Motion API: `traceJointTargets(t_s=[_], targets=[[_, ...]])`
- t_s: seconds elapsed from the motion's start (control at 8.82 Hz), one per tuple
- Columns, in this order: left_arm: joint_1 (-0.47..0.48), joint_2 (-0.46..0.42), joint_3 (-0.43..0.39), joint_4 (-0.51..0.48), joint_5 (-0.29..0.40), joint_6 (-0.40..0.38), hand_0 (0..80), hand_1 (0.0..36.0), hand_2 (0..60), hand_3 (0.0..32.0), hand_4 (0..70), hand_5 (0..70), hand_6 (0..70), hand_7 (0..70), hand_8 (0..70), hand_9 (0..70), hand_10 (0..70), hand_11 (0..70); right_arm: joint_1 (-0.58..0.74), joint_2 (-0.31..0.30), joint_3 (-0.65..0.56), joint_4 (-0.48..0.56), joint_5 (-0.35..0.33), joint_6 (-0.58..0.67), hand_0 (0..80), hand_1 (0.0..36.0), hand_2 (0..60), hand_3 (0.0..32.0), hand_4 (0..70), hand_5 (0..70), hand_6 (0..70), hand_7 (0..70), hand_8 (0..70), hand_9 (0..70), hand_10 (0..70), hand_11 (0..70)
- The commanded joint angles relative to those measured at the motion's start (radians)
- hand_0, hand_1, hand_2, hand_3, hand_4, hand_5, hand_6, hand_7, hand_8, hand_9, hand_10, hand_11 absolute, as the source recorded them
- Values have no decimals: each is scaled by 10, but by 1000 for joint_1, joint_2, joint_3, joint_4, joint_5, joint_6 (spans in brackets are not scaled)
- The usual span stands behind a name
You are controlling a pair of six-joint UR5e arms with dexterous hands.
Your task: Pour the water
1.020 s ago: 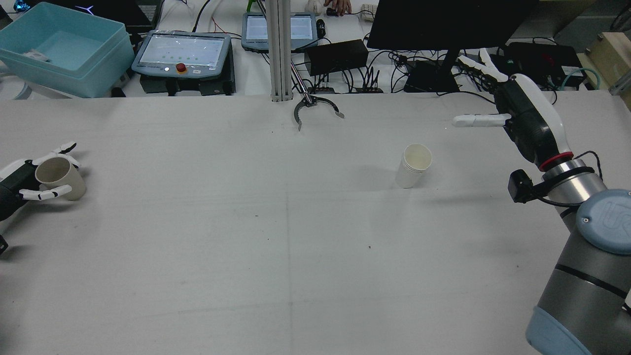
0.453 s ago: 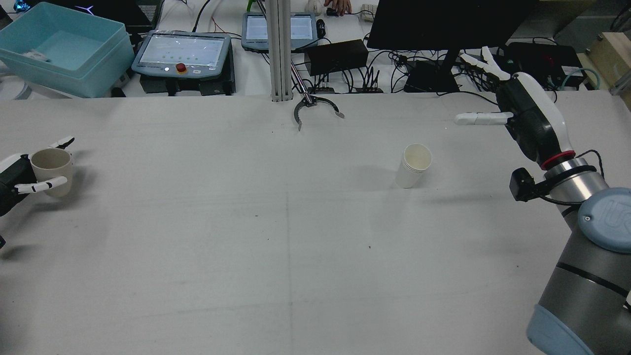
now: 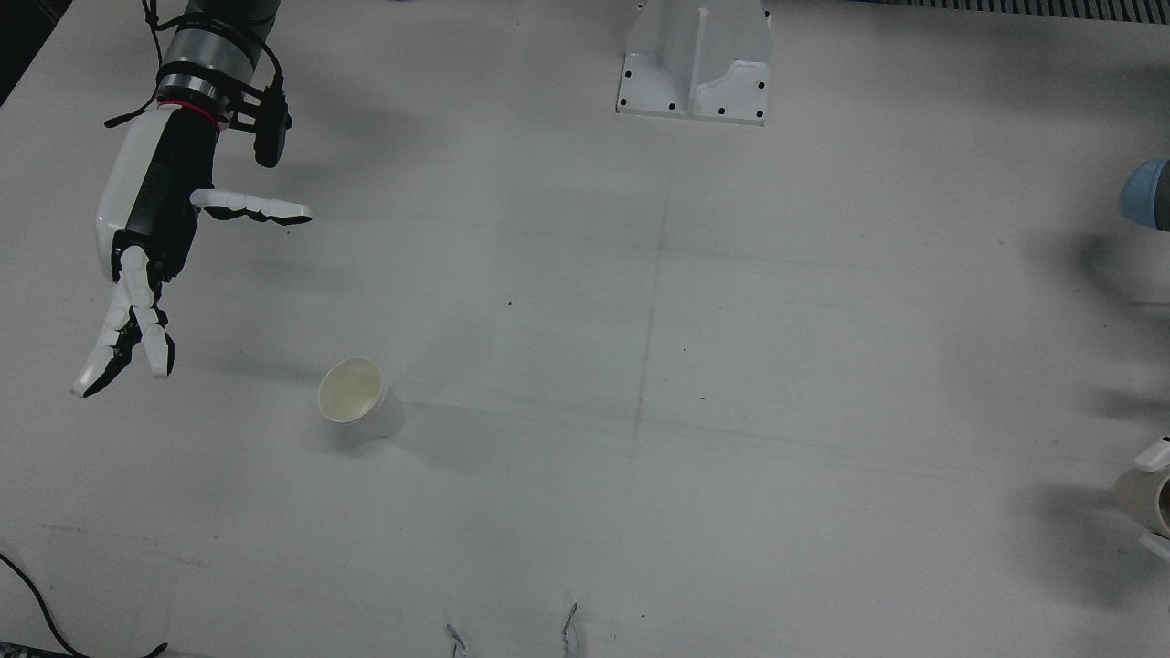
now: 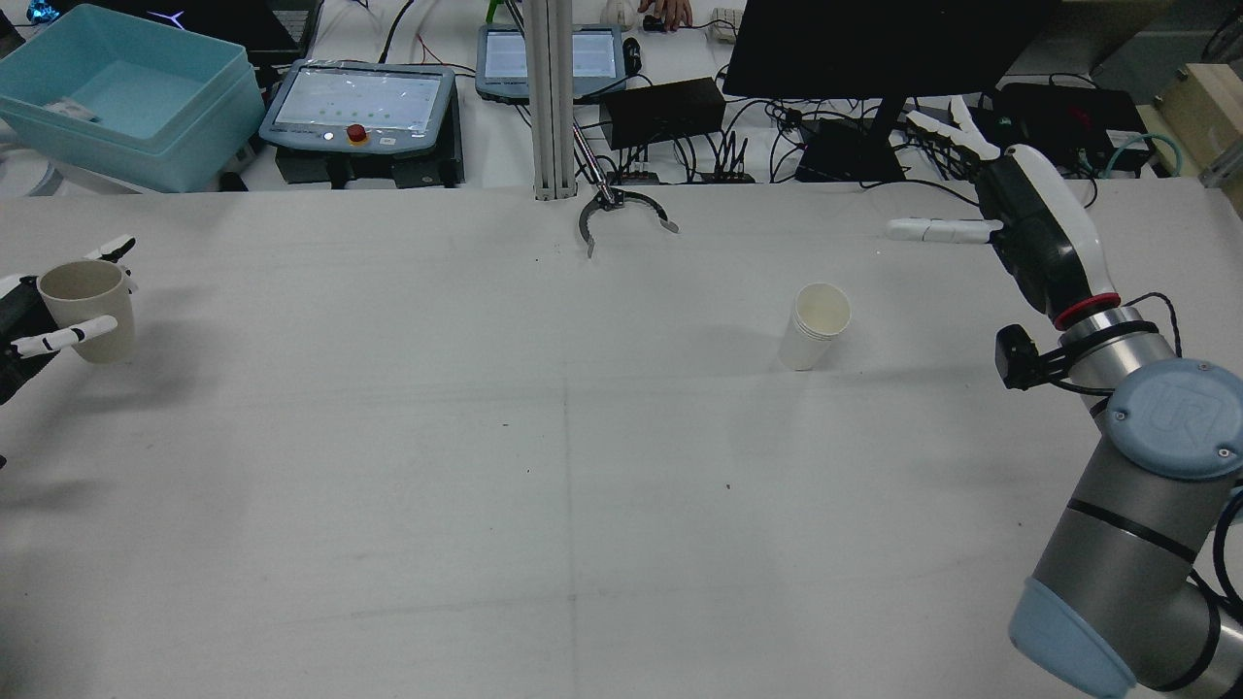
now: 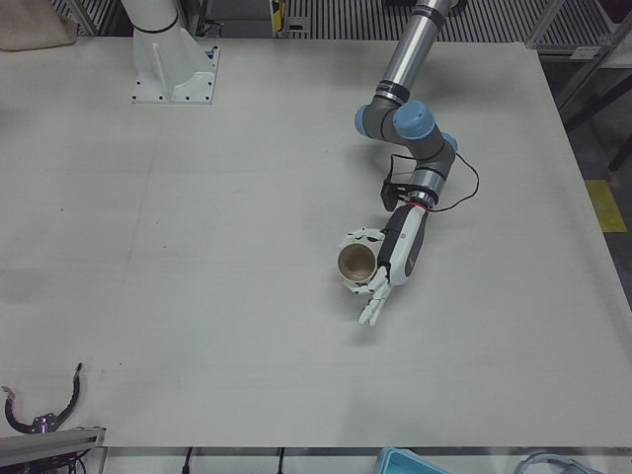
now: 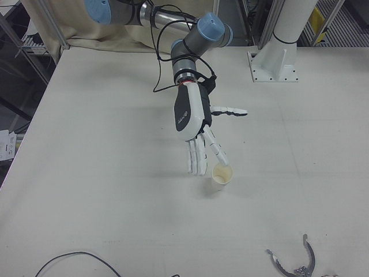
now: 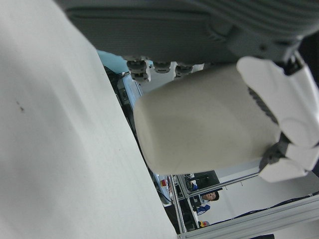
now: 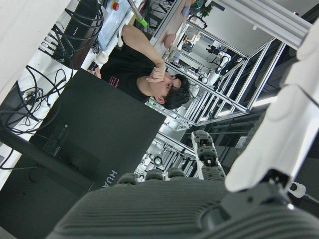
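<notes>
- Crucially, the white cup (image 4: 816,324) stands well apart from the left hand (image 5: 380,272), across the table (image 4: 544,466) toward the robot's right; the right hand (image 6: 193,118) is far nearer it.
- Left hand grips the beige cup (image 4: 85,309) clear of the table, axis near vertical, mouth up.
- White cup stands upright, mouth up.
- Right hand hovers with fingers spread, holding nothing.

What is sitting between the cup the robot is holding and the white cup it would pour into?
Nothing visible. The left hand holds the beige cup above the table, and only bare table lies between it and the white cup.
</notes>
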Motion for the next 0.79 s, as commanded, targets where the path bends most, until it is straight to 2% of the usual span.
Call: traceJointTargets(t_s=[0.0, 0.11, 0.23, 0.34, 0.45, 0.57, 0.68], targets=[[-2, 4, -102, 68, -7, -3, 282, 360, 600, 0, 230, 574, 44, 101, 13, 42, 57, 105, 1, 106, -135, 35, 8, -24, 462, 120, 79, 0, 63, 40, 27, 22, 16, 14, 0, 0], [-4, 4, -117, 81, -7, -3, 312, 360, 600, 0, 222, 569, 45, 101, 14, 43, 58, 107, 4, 96, -204, 165, 9, -34, 491, 165, 82, 0, 58, 29, 23, 13, 23, 16, 0, 10], [-2, 3, -131, 104, -7, -3, 378, 360, 600, 0, 211, 573, 46, 101, 15, 43, 60, 111, 3, 100, -306, 300, 14, -30, 479, 149, 66, 0, 27, 3, 0, 0, 18, 9, 0, 13], [-1, -3, -133, 114, -6, -3, 404, 360, 600, 0, 210, 582, 48, 103, 16, 45, 61, 114, 3, 105, -353, 356, 14, -33, 467, 130, 58, 0, 23, 3, 0, 0, 13, 3, 0, 3], [-1, -9, -134, 124, -6, -3, 461, 360, 600, 0, 217, 595, 51, 113, 23, 55, 68, 128, 3, 100, -364, 365, 11, -28, 466, 131, 66, 0, 44, 26, 5, 0, 7, 0, 0, 0], [-1, -11, -134, 129, -6, -3, 469, 360, 600, 0, 221, 609, 57, 123, 28, 62, 71, 134, -5, 88, -359, 365, 6, -10, 470, 135, 71, 0, 55, 32, 14, 7, 7, 0, 0, 0], [-1, -11, -139, 137, -6, -3, 444, 360, 600, 0, 224, 611, 59, 125, 26, 60, 69, 128, -26, 65, -356, 362, 11, 63, 461, 118, 56, 0, 47, 19, 8, 0, 10, 2, 0, 0]])
